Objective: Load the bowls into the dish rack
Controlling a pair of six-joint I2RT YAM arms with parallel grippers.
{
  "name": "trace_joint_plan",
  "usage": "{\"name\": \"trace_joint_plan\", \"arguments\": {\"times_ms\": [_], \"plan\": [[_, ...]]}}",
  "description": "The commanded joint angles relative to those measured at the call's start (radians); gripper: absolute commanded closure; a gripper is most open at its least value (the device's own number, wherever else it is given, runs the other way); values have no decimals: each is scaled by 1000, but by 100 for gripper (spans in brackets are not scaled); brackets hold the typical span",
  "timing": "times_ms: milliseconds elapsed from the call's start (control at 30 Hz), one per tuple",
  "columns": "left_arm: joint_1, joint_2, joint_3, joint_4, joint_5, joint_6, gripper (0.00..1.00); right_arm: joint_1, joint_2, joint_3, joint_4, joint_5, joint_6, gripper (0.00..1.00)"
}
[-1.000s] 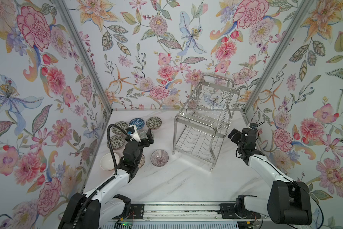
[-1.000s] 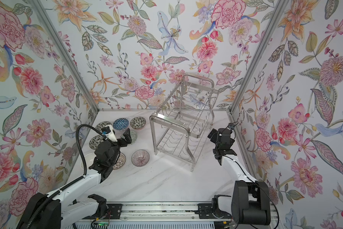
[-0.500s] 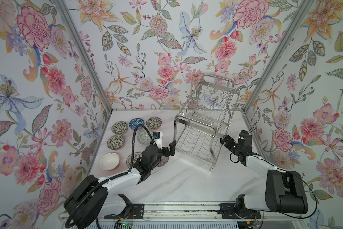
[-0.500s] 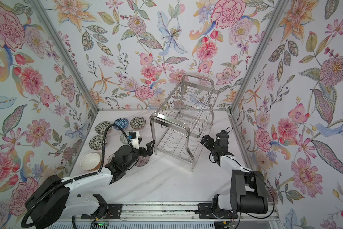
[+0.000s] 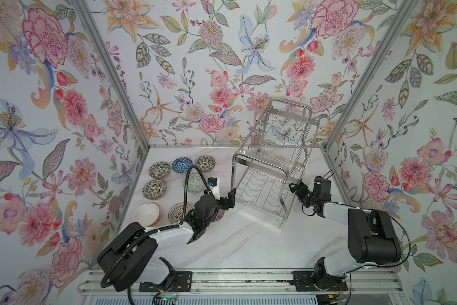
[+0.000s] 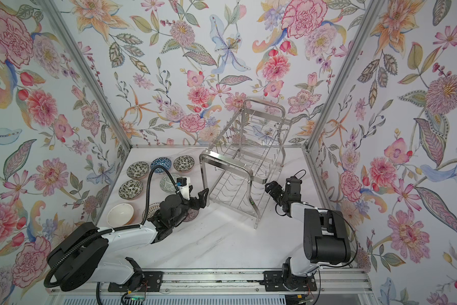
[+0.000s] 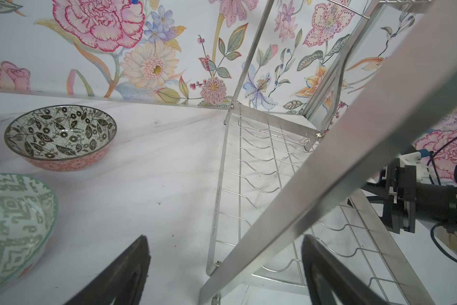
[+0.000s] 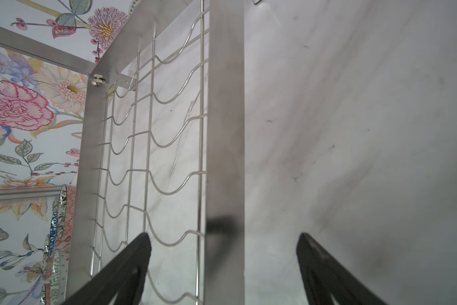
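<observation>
Ceramic bowl [image 5: 175, 212] half hidden behind left arm [image 5: 169, 235].

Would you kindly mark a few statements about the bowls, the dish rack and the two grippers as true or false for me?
1. No bowl is in the dish rack yet. True.
2. The left gripper holds a bowl. False: its fingers stand open on either side of a flat leg of the rack.
3. The bowls sit on the table, to the left of the rack in both top views. True.
4. The right gripper hovers over the bowls. False: it is at the rack's near right leg, open.
5. The white bowl sits farthest back. False: it is in the front row; the blue bowl is at the back.
</observation>
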Motion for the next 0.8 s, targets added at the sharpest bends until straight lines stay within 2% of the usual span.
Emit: {"name": "trace_joint_plan", "arguments": {"times_ms": [0, 233, 367, 567, 767], "plan": [[-7, 44, 79, 16, -19, 21, 16, -4, 32, 39, 34, 8, 22, 17], [0, 124, 160, -32, 0, 12, 29, -14, 100, 58, 100, -8, 78, 31], [31, 140, 189, -63, 28, 6, 40, -16, 123, 60, 139, -19, 104, 47], [84, 181, 215, -75, 80, 0, 51, -18, 127, 32, 178, -7, 138, 55], [119, 237, 276, -100, 111, 10, 54, -13, 95, -30, 225, 8, 185, 61]]}}
